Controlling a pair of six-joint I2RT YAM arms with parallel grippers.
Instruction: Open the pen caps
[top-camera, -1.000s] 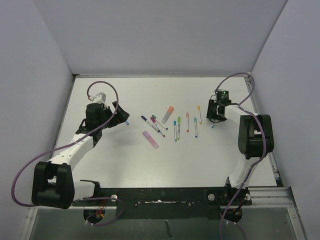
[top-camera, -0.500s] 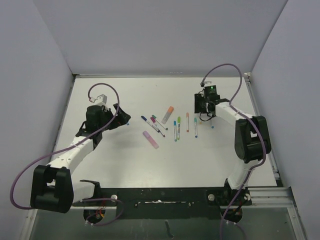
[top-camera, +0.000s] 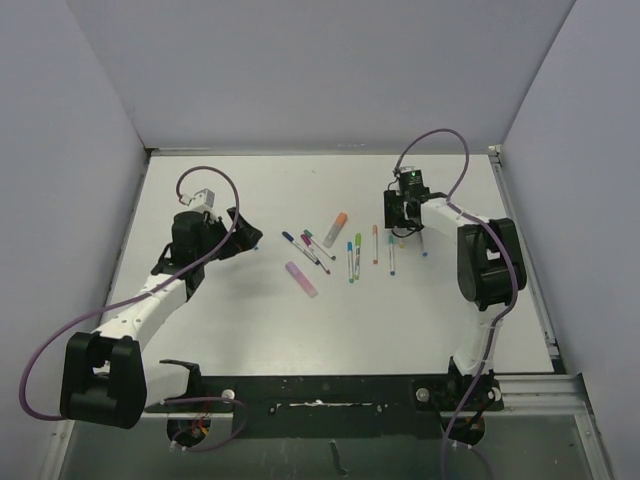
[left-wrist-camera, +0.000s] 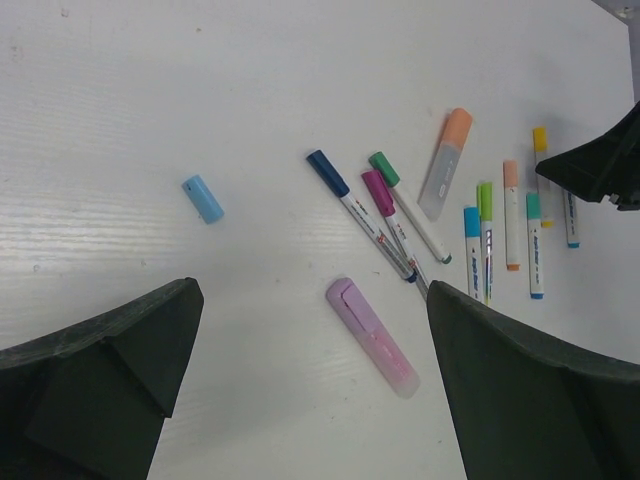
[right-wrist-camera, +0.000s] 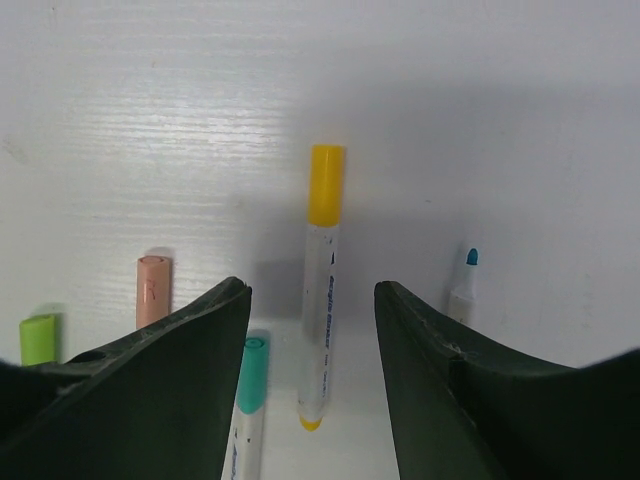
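Observation:
Several pens (top-camera: 340, 250) lie in a loose row mid-table, capped in dark blue, magenta, green, blue, lime, peach, teal and yellow. My right gripper (top-camera: 402, 224) is open and empty, its fingers on either side of the yellow pen (right-wrist-camera: 322, 290). That gripper (right-wrist-camera: 311, 330) touches nothing. An uncapped blue-tipped pen (right-wrist-camera: 463, 285) lies just to its right. My left gripper (top-camera: 247, 233) is open and empty left of the row. In its wrist view the left gripper (left-wrist-camera: 312, 300) hovers over the table near the pink highlighter (left-wrist-camera: 371, 336). A loose light-blue pen cap (left-wrist-camera: 203, 199) lies apart on the left.
A grey highlighter with an orange cap (left-wrist-camera: 446, 163) lies in the middle of the row. The teal-capped pen (right-wrist-camera: 248, 400) and the peach-capped pen (right-wrist-camera: 152, 290) lie close to my right gripper's left finger. Grey walls enclose the white table (top-camera: 200, 320).
My right gripper has swung left from the table's right side to over the yellow pen. My left arm has barely moved.

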